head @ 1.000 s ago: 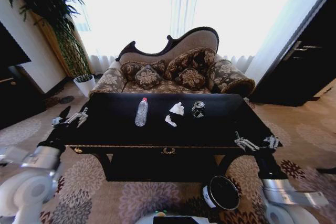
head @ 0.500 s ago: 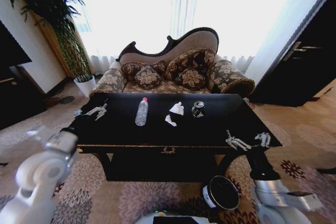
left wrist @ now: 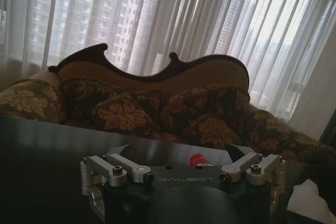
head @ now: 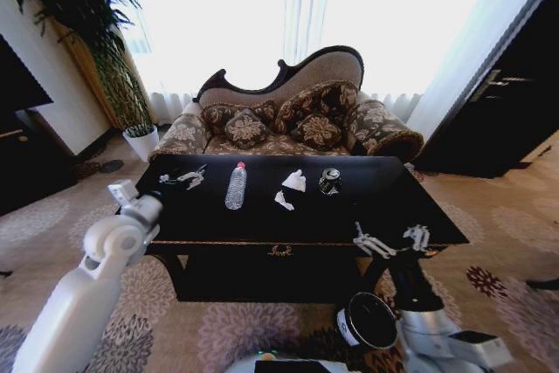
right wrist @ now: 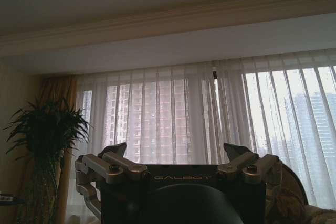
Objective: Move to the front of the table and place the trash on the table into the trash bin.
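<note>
- Left end effector [head: 182, 177] hangs wide open and empty over the desk's [head: 262, 216] far left; right end effector [head: 390, 241], also spread and empty, sits at the near right edge.
- Nothing binned yet: can [head: 329, 182], tissue [head: 294, 182] and scrap [head: 283, 202] lie mid-desk.
- Trash bin [head: 368, 321] waits on the floor, near right.

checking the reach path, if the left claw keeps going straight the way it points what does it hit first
Most likely the water bottle: the left claw, open above the table, points across it, and the left wrist view shows the bottle's red cap between its fingers. Depth is uncertain.
</note>
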`<state>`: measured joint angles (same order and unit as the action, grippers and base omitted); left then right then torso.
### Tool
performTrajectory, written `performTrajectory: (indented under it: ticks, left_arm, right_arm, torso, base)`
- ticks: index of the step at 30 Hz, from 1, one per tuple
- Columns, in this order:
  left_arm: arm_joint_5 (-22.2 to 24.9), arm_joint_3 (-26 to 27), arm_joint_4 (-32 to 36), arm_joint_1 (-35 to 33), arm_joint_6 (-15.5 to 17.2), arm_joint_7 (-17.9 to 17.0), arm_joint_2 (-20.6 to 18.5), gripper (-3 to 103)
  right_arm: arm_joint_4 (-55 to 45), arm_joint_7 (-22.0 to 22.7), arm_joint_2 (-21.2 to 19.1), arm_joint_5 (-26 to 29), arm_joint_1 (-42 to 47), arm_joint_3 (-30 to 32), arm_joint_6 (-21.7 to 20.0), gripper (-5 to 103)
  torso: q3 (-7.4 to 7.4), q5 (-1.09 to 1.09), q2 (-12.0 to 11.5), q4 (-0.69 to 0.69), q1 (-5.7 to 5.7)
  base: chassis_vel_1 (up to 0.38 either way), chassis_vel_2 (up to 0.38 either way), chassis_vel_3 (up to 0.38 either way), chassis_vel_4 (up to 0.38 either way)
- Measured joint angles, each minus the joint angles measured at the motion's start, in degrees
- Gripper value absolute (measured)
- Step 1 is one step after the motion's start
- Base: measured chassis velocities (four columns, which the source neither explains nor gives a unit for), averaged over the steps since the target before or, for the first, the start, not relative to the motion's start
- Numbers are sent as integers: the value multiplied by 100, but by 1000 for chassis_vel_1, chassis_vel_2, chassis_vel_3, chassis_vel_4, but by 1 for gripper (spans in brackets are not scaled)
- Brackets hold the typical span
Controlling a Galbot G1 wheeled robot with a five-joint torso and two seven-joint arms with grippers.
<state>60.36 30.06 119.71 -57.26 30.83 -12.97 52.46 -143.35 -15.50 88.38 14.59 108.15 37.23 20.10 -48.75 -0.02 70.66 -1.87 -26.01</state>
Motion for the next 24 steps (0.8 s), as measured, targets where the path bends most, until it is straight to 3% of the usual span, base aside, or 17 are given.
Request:
performTrajectory:
  ticks: [6, 12, 17, 21, 24]
  left_arm:
    - [-387, -506, -76, 252, 201, -198, -41, 100]
    - [-1318, -898, 36, 460, 197, -220, -66, 100]
    - [-2059, -1029, 311, 470, 383, -349, -64, 100]
    - [-2708, -1153, 363, 470, 438, -315, -126, 100]
    - [-2738, -1317, 201, 736, 402, -103, -246, 100]
  right_arm:
    - [0, -20, 69, -220, -1, -239, -1, 100]
    - [63, -68, 53, -278, -15, -280, 19, 100]
    - [152, -109, 32, -306, -33, -279, 69, 100]
    - [193, -141, 10, -326, -66, -312, 72, 100]
    - [236, -152, -14, -385, -82, -398, 73, 100]
  torso:
    - [0, 1, 0, 0, 0]
    - [0, 1, 0, 1, 0]
    - [0, 2, 0, 0, 0]
    - [1, 1, 0, 2, 0]
    - [0, 0, 0, 2, 0]
  base:
    - [0, 0, 0, 0]
    - [0, 0, 0, 0]
    - [0, 0, 0, 0]
    - [0, 0, 0, 0]
    - [0, 0, 0, 0]
